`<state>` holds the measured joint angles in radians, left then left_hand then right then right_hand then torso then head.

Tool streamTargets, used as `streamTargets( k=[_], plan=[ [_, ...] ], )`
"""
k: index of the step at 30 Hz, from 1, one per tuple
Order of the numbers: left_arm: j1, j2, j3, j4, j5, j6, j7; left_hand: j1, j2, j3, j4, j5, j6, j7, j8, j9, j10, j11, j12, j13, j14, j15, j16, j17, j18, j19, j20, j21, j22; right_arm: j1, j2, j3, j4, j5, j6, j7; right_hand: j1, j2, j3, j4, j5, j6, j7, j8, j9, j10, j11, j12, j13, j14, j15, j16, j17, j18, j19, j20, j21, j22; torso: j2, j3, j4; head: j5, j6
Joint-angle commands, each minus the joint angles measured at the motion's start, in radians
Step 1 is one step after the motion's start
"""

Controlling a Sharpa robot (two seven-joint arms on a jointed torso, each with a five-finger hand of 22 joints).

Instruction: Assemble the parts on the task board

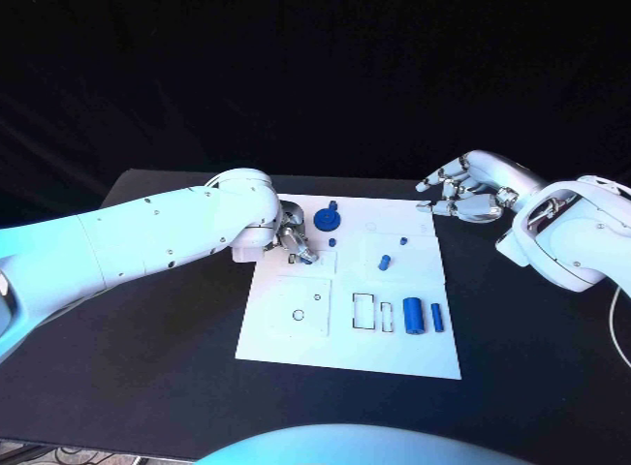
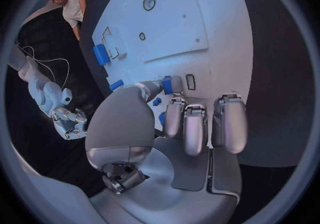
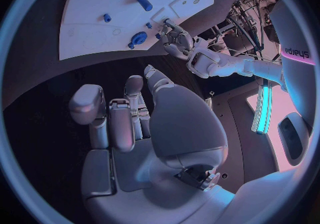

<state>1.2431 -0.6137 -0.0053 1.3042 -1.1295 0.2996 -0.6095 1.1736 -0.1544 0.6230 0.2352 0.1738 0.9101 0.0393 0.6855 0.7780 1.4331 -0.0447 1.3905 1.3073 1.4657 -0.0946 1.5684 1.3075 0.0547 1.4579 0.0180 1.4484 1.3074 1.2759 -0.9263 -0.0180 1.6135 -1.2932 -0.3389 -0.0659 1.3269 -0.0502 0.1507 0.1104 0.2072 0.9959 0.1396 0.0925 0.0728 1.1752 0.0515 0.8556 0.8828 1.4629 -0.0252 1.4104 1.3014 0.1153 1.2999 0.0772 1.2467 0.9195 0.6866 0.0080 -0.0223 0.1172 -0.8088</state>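
Note:
The white task board [image 1: 346, 344] lies in the middle of the table. My left hand [image 1: 290, 237] is low over its far left part and pinches a small blue peg [image 2: 167, 84] between thumb and a finger. Just right of that hand are a round blue part [image 1: 328, 219] and a short blue peg [image 1: 333, 241]. Another blue piece [image 1: 385, 261] lies mid-board, with a tiny one [image 1: 402, 239] behind it. Two blue cylinders [image 1: 413, 315] [image 1: 437, 317] lie side by side near the right edge. My right hand [image 1: 462, 197] hovers beyond the board's far right corner, fingers curled in, holding nothing.
Two rectangular slot outlines [image 1: 362, 308] sit left of the cylinders, and a small round hole [image 1: 299, 315] is on the raised square plate at the near left. Bare black table [image 1: 147, 368] surrounds the board.

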Motion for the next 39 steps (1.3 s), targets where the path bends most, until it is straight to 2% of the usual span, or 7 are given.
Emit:
streamTargets(
  k=[1,13,18,22,26,35,39],
  plan=[
    [-0.006,0.009,-0.005,-0.007,0.013,0.049,-0.018,-0.001,0.009,0.164,-0.159,0.007,0.020,-0.015,-0.002,0.001,0.008,0.000,0.003,0.032,0.105,-0.002,0.002,0.263,-0.008,0.008,-0.002,0.004,0.070,-0.001,0.001,0.000,0.000,-0.007,0.015,-0.003,0.011,-0.002,0.002,0.001,0.006,-0.006,0.002,0.005,-0.001,-0.007,0.000,-0.007,-0.001,0.052,-0.001,-0.005,0.001,0.006,-0.006,0.001,-0.006,-0.001,0.000,-0.0006,0.0002,-0.001,-0.002],
    [-0.004,0.014,-0.004,-0.018,0.020,0.016,-0.033,-0.063,0.041,0.188,-0.171,0.014,0.024,-0.018,-0.001,0.015,0.009,-0.003,0.003,0.034,0.105,-0.004,0.002,0.263,-0.008,0.008,-0.003,0.004,0.072,-0.001,0.002,0.000,-0.001,-0.007,0.021,-0.005,0.012,-0.002,0.002,0.002,0.006,-0.007,0.003,0.005,-0.002,-0.008,0.000,-0.009,-0.003,0.052,-0.001,-0.006,0.000,0.006,-0.007,0.001,-0.007,-0.003,0.000,-0.0012,0.0005,-0.003,-0.003],
    [-0.004,0.013,-0.004,-0.016,0.031,-0.001,-0.034,-0.116,0.067,0.193,-0.160,0.011,0.028,-0.020,0.003,0.027,0.010,-0.003,0.003,0.034,0.105,-0.005,0.002,0.263,-0.008,0.009,-0.004,0.004,0.073,-0.001,0.003,-0.001,-0.003,-0.007,0.025,-0.005,0.012,-0.003,0.002,0.003,0.006,-0.007,0.003,0.005,-0.002,-0.008,0.000,-0.009,-0.003,0.051,-0.001,-0.008,-0.003,0.006,-0.007,0.001,-0.008,-0.004,0.001,-0.0013,0.0005,-0.003,-0.003],
    [-0.004,0.011,-0.004,-0.015,0.041,-0.009,-0.036,-0.135,0.076,0.192,-0.155,0.008,0.028,-0.021,0.003,0.032,0.009,-0.004,0.002,0.032,0.105,-0.006,0.002,0.263,-0.008,0.008,-0.005,0.002,0.072,-0.001,0.003,-0.001,-0.004,-0.007,0.028,-0.006,0.014,-0.002,0.003,0.003,0.007,-0.007,0.003,0.005,-0.002,-0.009,0.000,-0.010,-0.005,0.051,-0.001,-0.008,-0.004,0.006,-0.008,0.001,-0.009,-0.005,0.000,-0.0015,0.0002,-0.003,-0.004],
    [-0.004,0.010,-0.003,-0.014,0.049,-0.010,-0.037,-0.162,0.093,0.190,-0.142,-0.011,0.027,-0.021,0.002,0.038,0.005,-0.004,-0.002,0.028,0.105,-0.006,0.002,0.263,-0.007,0.007,-0.005,0.000,0.070,-0.001,0.004,-0.001,-0.005,-0.007,0.031,-0.007,0.014,-0.002,0.003,0.003,0.007,-0.007,0.003,0.005,-0.002,-0.009,0.000,-0.010,-0.005,0.051,-0.001,-0.008,-0.004,0.006,-0.008,0.001,-0.009,-0.005,0.001,-0.0013,0.0006,-0.004,-0.006],
    [-0.003,0.011,-0.003,-0.019,0.054,0.005,-0.039,-0.179,0.101,0.190,-0.135,-0.021,0.026,-0.021,0.002,0.042,0.002,-0.004,-0.006,0.024,0.105,-0.007,0.002,0.263,-0.006,0.005,-0.006,-0.003,0.066,-0.002,0.004,-0.002,-0.006,-0.007,0.040,-0.010,0.017,-0.002,0.005,0.003,0.009,-0.007,0.003,0.005,-0.002,-0.009,0.000,-0.010,-0.005,0.051,-0.001,-0.009,-0.005,0.006,-0.008,0.001,-0.010,-0.006,0.000,-0.0009,0.0012,-0.004,-0.007],
    [-0.002,0.014,-0.003,-0.021,0.054,0.018,-0.040,-0.175,0.097,0.195,-0.148,-0.022,0.023,-0.023,0.001,0.046,0.001,-0.006,-0.007,0.023,0.105,-0.007,0.002,0.263,-0.007,0.005,-0.006,-0.003,0.067,-0.002,0.005,-0.002,-0.006,-0.007,0.044,-0.011,0.017,-0.002,0.005,0.003,0.009,-0.007,0.003,0.005,-0.002,-0.009,0.000,-0.010,-0.005,0.051,-0.001,-0.009,-0.005,0.006,-0.008,0.001,-0.010,-0.006,0.000,-0.0006,0.0007,-0.004,-0.008]
  ],
)
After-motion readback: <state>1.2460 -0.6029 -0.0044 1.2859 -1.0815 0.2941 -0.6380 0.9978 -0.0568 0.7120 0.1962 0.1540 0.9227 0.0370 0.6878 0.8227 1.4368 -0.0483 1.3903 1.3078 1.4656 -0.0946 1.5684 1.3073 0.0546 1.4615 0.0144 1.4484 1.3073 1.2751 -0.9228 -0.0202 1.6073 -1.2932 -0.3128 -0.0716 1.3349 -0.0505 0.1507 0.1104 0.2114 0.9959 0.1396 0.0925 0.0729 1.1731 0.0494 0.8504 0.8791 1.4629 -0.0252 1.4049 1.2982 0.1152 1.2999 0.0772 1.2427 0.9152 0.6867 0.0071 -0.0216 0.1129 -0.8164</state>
